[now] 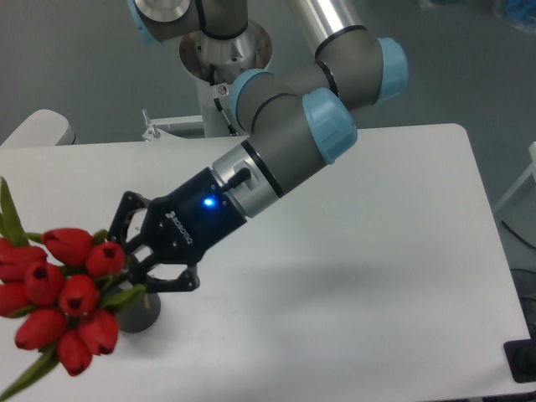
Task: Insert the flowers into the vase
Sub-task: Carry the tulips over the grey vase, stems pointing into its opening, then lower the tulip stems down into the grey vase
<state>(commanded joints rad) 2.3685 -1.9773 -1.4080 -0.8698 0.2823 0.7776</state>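
Observation:
The flowers point(63, 297) are a bunch of red tulip buds with green stems and leaves, at the table's front left, with the heads tilted out to the left. My gripper point(134, 270) is shut on their stems, just right of the buds. The vase point(146, 311) is a dark grey cylinder standing right below the gripper. Only its lower right side shows; its mouth is hidden behind the buds and fingers. I cannot tell whether the stem ends are inside it.
The white table point(360, 276) stretches to the right. The arm's base point(224, 50) stands behind the far edge. A white rounded object point(38, 127) sits at the back left. A black item point(523, 362) is beyond the front right corner.

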